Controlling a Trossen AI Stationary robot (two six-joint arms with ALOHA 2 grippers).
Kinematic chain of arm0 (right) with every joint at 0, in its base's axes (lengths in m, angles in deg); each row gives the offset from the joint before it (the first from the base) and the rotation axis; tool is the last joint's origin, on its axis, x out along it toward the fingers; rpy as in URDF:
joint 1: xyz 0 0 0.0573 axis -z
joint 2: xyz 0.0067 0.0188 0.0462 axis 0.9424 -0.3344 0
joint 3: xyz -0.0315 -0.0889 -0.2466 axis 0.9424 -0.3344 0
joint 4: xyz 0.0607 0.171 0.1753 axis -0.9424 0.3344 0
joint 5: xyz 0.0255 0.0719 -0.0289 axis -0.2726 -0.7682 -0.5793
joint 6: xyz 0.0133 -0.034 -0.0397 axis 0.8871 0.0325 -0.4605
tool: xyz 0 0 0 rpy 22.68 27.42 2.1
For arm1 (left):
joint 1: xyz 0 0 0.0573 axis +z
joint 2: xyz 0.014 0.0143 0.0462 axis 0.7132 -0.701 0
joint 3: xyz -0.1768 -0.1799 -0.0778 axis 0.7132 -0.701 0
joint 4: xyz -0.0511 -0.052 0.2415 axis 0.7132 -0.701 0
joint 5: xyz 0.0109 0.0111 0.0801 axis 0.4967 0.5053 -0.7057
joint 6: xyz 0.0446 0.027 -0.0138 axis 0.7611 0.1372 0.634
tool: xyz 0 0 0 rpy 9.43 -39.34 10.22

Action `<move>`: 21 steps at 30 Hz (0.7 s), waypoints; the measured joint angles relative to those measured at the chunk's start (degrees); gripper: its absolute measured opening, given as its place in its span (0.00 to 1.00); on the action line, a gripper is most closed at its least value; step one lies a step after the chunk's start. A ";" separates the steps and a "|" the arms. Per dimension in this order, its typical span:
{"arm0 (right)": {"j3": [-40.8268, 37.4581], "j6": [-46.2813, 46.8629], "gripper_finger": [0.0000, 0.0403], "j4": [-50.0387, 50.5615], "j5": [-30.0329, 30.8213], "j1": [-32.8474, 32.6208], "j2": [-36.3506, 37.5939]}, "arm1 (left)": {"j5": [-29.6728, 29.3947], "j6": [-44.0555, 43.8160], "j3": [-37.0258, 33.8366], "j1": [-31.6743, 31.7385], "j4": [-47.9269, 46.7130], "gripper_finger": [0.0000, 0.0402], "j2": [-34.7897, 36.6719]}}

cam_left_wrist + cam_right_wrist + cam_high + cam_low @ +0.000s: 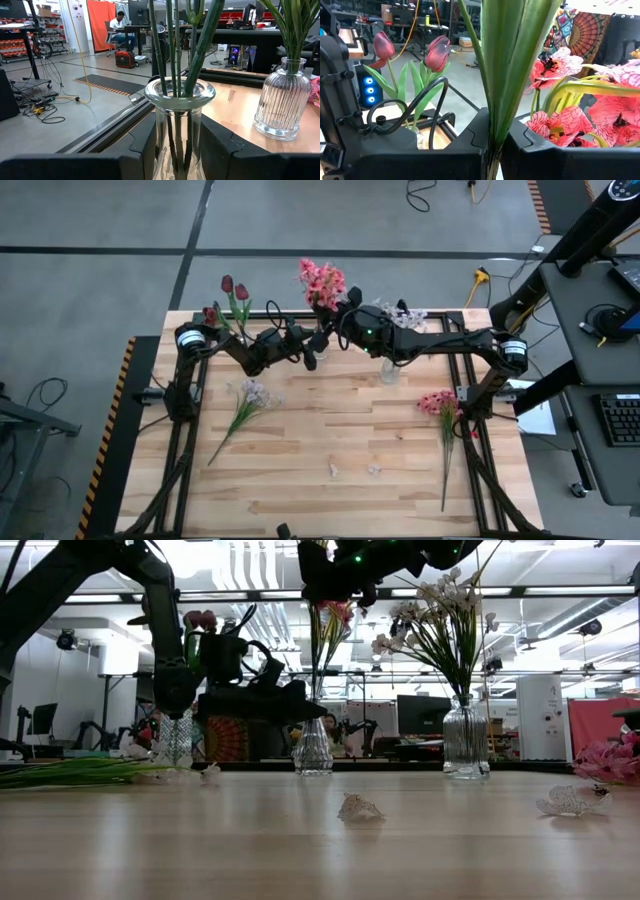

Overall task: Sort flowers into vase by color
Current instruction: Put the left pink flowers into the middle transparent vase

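Because the right gripper [492,145] is clenched on the green stems of the pink flowers [322,281] directly above the middle glass vase [313,748], the stems should go straight down through the neck and be let go only once they rest inside. The left gripper [177,150] braces that vase, its fingers [142,145] closed against the glass at the far edge of the surface [330,440], both arms reaching inward to meet there.
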 joint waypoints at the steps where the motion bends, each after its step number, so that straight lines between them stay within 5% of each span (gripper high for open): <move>1: 0.00 0.63 0.03 0.06 0.00 0.00 0.00 | 0.00 0.00 0.00 0.00 0.00 0.24 0.00; 21: 0.26 1.46 0.03 1.22 3.17 -0.02 0.00 | 0.00 0.00 0.00 0.00 0.00 0.24 0.00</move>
